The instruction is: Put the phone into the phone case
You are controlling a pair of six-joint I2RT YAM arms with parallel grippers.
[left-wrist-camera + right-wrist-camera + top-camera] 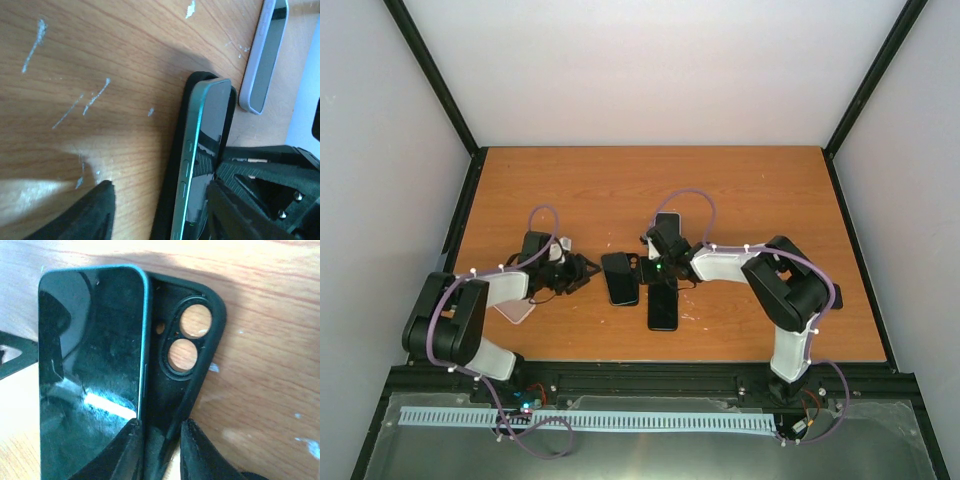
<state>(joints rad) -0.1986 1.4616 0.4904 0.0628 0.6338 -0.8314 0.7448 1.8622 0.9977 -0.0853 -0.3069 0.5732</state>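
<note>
Table of orange-brown wood with two arms, described from the near edge outward.

Nearest: a pale case lying flat, partly under the left arm, and a spare dark phone lying flat with its long axis near-to-far.

Just beyond and left of the spare: the phone, screen up, resting on the black phone case near the table's middle. In the overhead view both run roughly near-to-far, slightly slanted. The phone is offset sideways. It covers one long side of the case and leaves a strip and the two camera openings bare, so it is not seated. In the right wrist view the camera end points away from the fingers.

Left gripper: fingers apart, straddling one long edge of phone and case, with one finger clear of them over bare wood.

Right gripper: fingers close together astride the bare long edge of the case. Whether they press it cannot be told.

Farthest: a third phone with a pale rim, lying flat behind the right wrist.
</note>
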